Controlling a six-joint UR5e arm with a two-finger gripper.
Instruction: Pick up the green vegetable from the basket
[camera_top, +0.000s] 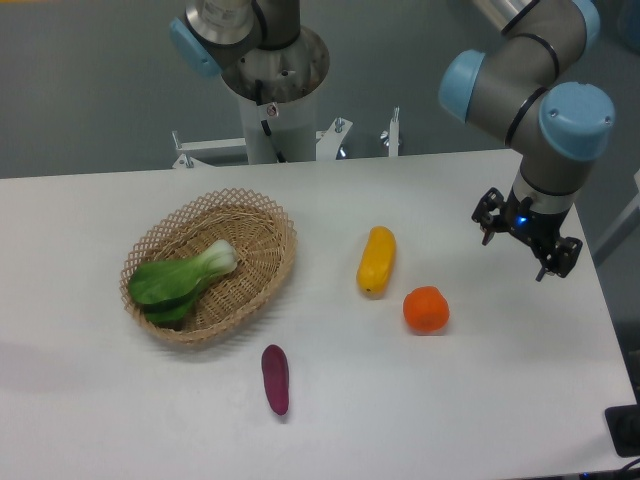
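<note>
Fixed camera: small bok choy with dark green leaves and pale stalk base (180, 280) lies inside the oval light-tan woven wicker basket (270, 215), left part of the white tabletop (400, 420). Leaves point to the basket's lower-left rim, stalk end points up-right toward its middle.

Two-finger black pincer (527, 246) on the grey-and-blue arm (545, 110) hangs over the right side of the tabletop, well apart from the basket. Fingers spread apart, nothing between them. Small blue light glows on the wrist just above the fingers.

Between basket and pincer: yellow oblong vegetable (376, 260) lying roughly upright in frame, round orange fruit (426, 309) just beside its lower right, not touching. Small dark purple vegetable (275, 378) sits near the front edge, just below the basket's right end, apart from it.
</note>
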